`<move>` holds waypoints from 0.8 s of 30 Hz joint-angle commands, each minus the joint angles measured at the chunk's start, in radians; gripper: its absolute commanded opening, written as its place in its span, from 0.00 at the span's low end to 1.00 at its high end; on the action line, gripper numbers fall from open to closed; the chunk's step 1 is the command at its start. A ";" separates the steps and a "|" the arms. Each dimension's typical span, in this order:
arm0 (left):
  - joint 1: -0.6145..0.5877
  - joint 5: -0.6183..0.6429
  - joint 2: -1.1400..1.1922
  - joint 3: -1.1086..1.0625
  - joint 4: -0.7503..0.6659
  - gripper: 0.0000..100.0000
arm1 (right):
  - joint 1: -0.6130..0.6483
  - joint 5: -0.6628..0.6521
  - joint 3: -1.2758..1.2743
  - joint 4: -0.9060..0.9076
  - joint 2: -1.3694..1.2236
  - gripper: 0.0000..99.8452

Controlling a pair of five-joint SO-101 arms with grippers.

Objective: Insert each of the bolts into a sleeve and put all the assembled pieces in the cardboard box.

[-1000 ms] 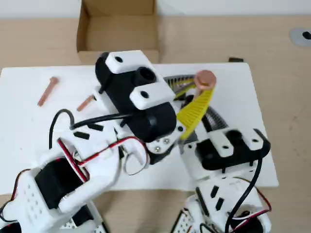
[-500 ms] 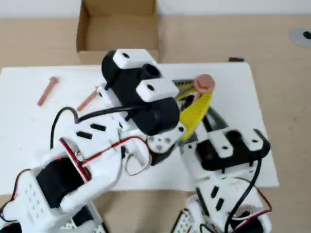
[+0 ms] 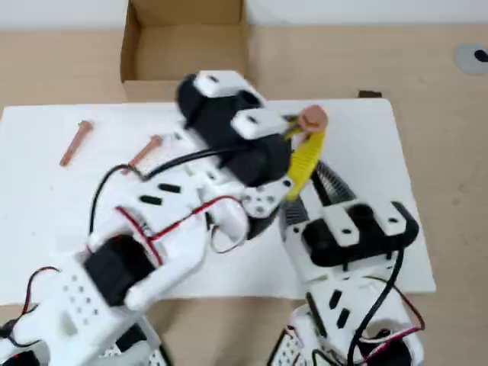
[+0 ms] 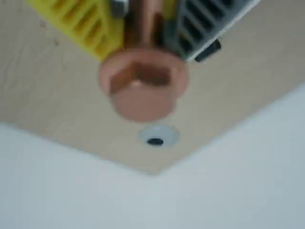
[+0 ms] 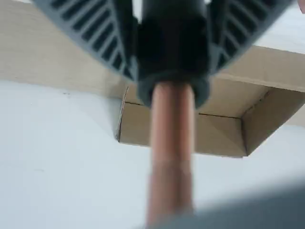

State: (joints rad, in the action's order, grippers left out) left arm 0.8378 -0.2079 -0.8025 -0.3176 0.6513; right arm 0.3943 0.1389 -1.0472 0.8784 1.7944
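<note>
Copper bolt (image 4: pixel 143 90) pinched by left end effector (image 4: pixel 143 26); right end effector (image 5: pixel 172 40) clamps sleeve (image 5: pixel 172 71) around shaft

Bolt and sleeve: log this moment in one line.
left gripper: shut on bolt | right gripper: shut on sleeve, bolt shaft inside | loose bolts: two on white mat

Robotics lab bench. Wooden desktop (image 3: pixel 450 160) with cable grommet (image 3: pixel 472 56); white mat (image 3: pixel 46 206) laid on desktop; cardboard box (image 3: pixel 191 53) at mat's far edge; two printed arms (image 3: pixel 145 267) over mat, wiring exposed.
</note>
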 commanded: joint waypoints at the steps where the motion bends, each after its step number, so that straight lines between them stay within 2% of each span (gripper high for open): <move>1: -0.020 -0.002 -0.013 0.009 -0.029 0.01 | 0.012 -0.006 0.010 -0.021 0.004 0.01; 24: -0.020 -0.002 -0.013 0.014 0.051 0.01 | 0.012 -0.006 0.007 -0.028 0.004 0.01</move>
State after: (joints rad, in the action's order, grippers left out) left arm 0.8378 -0.2079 -0.8040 -0.3161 0.7004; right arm 0.3974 0.1389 -1.0472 0.8784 1.7944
